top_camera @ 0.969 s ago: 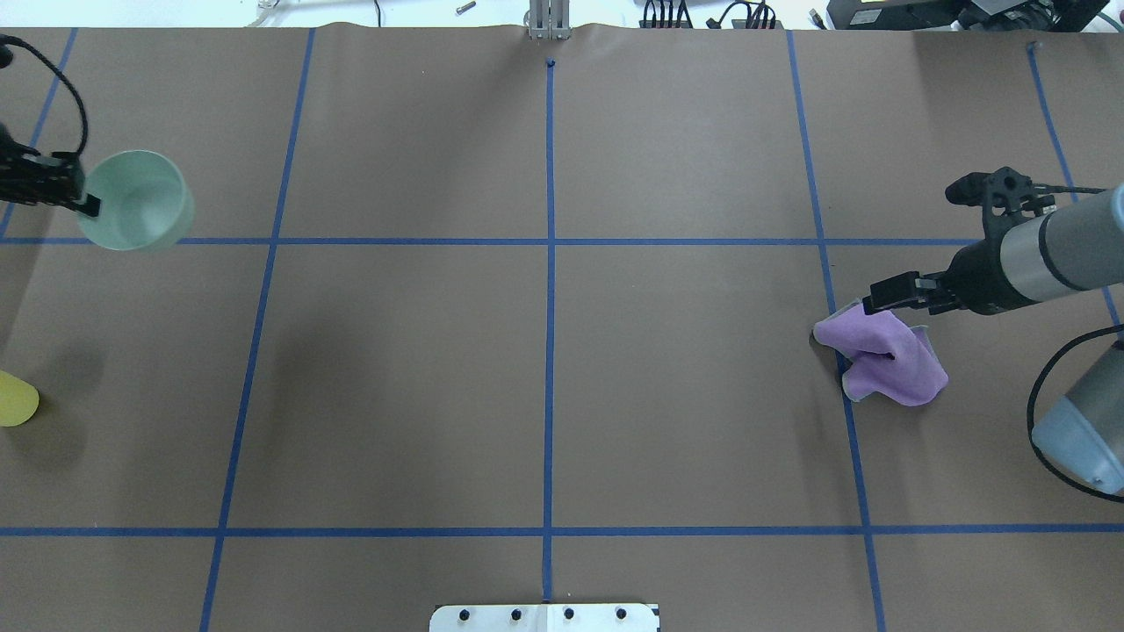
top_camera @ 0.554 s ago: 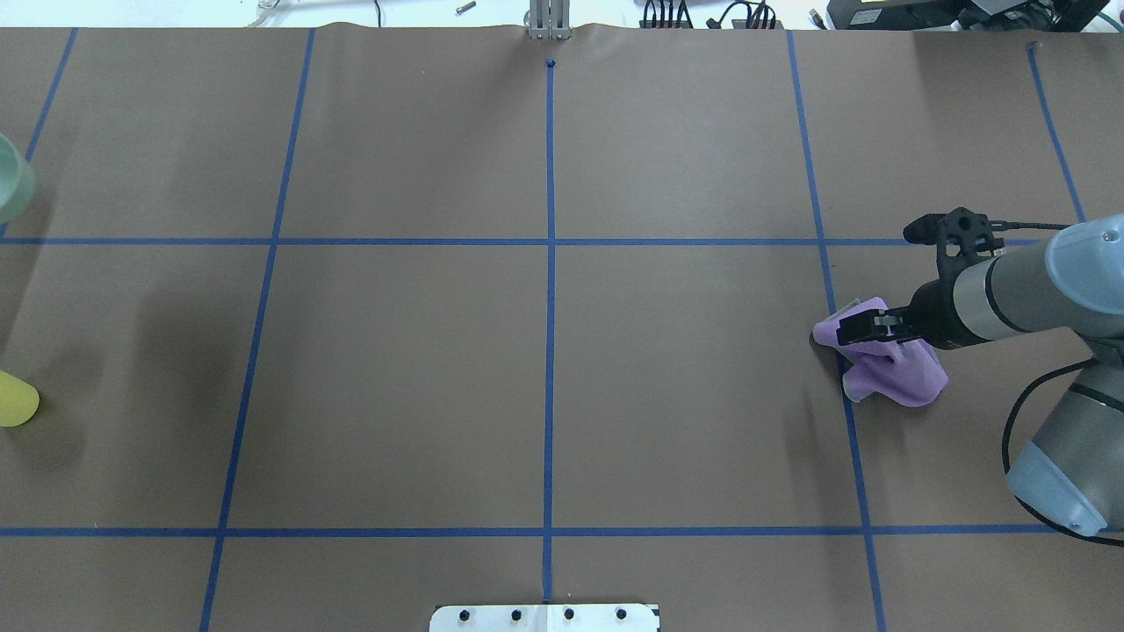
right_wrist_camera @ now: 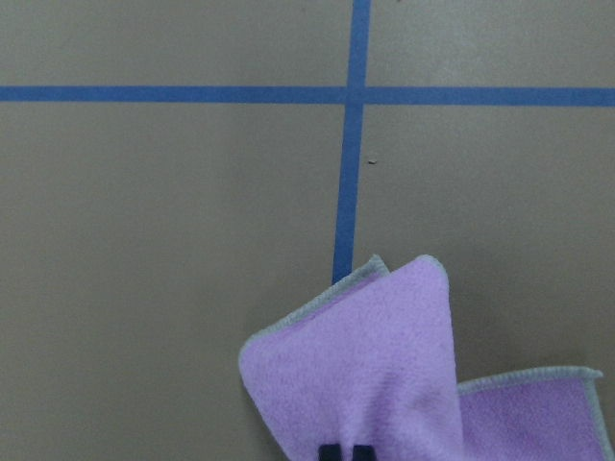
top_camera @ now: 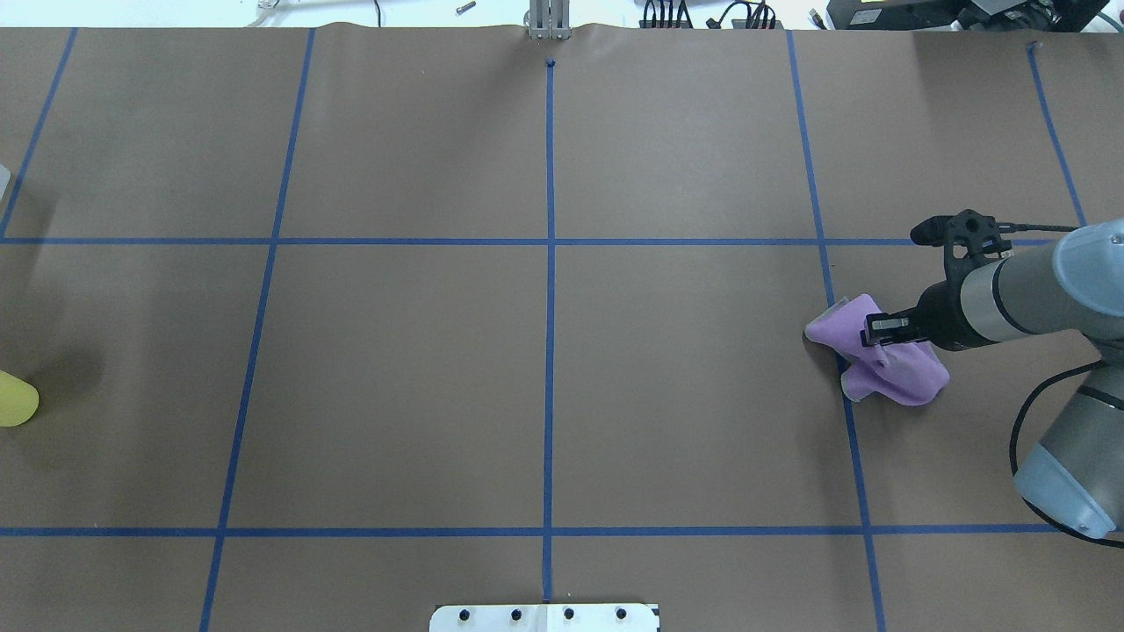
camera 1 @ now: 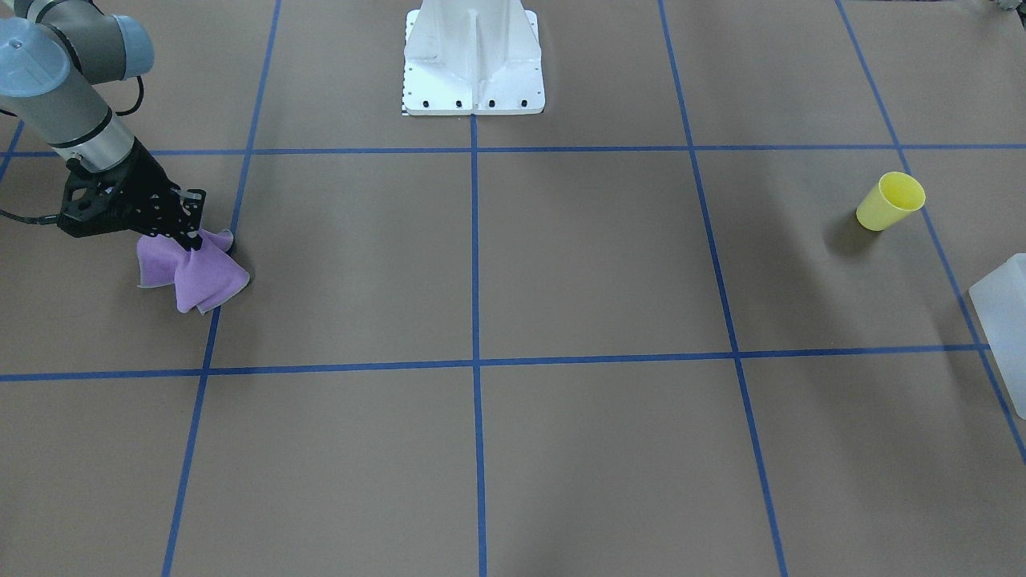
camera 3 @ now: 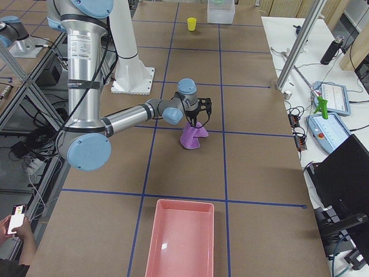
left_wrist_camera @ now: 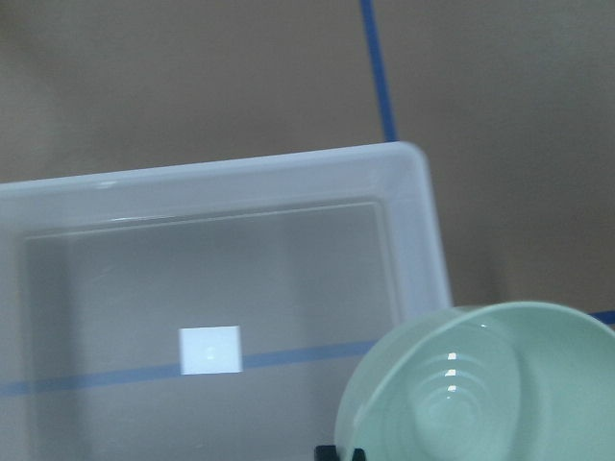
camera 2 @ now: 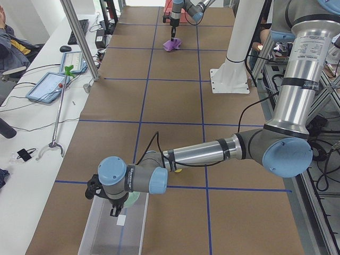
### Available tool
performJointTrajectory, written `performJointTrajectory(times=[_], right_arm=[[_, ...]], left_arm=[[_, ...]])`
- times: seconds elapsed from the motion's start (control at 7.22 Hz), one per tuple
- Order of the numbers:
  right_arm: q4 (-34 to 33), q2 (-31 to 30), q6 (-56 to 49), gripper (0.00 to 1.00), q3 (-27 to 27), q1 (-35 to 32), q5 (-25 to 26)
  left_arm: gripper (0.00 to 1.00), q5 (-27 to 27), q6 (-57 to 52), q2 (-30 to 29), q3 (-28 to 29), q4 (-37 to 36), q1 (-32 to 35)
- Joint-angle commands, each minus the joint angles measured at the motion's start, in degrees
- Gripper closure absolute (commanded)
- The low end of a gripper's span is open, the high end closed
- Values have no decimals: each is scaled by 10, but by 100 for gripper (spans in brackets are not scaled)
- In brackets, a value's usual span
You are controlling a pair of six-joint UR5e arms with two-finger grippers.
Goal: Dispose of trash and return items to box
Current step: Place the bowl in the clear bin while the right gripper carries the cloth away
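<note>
My left gripper (left_wrist_camera: 341,453) is shut on the rim of a pale green bowl (left_wrist_camera: 480,384) and holds it over a corner of the translucent white box (left_wrist_camera: 413,221). The exterior left view shows the bowl (camera 2: 133,199) above the box (camera 2: 101,236) at the table's left end. My right gripper (top_camera: 878,338) is shut on a bunched purple cloth (top_camera: 904,373), which it pinches at the top (right_wrist_camera: 375,365). The cloth's lower folds (camera 1: 192,272) rest on the table. A yellow cup (camera 1: 890,202) stands upright near the box (camera 1: 1006,320).
A pink tray (camera 3: 181,242) stands at the table's right end, nearer than the cloth (camera 3: 193,137). The robot's white base (camera 1: 473,64) is at the middle of the near edge. Blue tape lines cross the brown table.
The left arm carried the green bowl leftward out of the overhead view. The right gripper came down onto the purple cloth and shut on it, bunching it up.
</note>
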State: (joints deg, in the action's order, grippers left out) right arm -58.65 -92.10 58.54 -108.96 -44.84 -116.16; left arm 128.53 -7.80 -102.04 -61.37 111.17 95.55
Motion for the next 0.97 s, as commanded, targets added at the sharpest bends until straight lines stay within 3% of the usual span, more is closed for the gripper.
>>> performJointTrajectory(times=[0.0, 0.14, 0.55, 0.69, 0.83], right_arm=[[-9, 0, -1, 100, -1, -25, -10], [-12, 0, -3, 100, -1, -42, -14], [-48, 5, -53, 100, -6, -265, -212], [-50, 0, -80, 100, -6, -300, -228], [-49, -10, -83, 100, -5, -337, -253]], left_arm=[[100, -72, 68, -55, 144, 80, 6], [100, -105, 83, -65, 197, 140, 7], [100, -108, 129, -67, 234, 163, 3], [62, -107, 129, -69, 238, 164, 2], [56, -103, 129, -69, 238, 164, 2]])
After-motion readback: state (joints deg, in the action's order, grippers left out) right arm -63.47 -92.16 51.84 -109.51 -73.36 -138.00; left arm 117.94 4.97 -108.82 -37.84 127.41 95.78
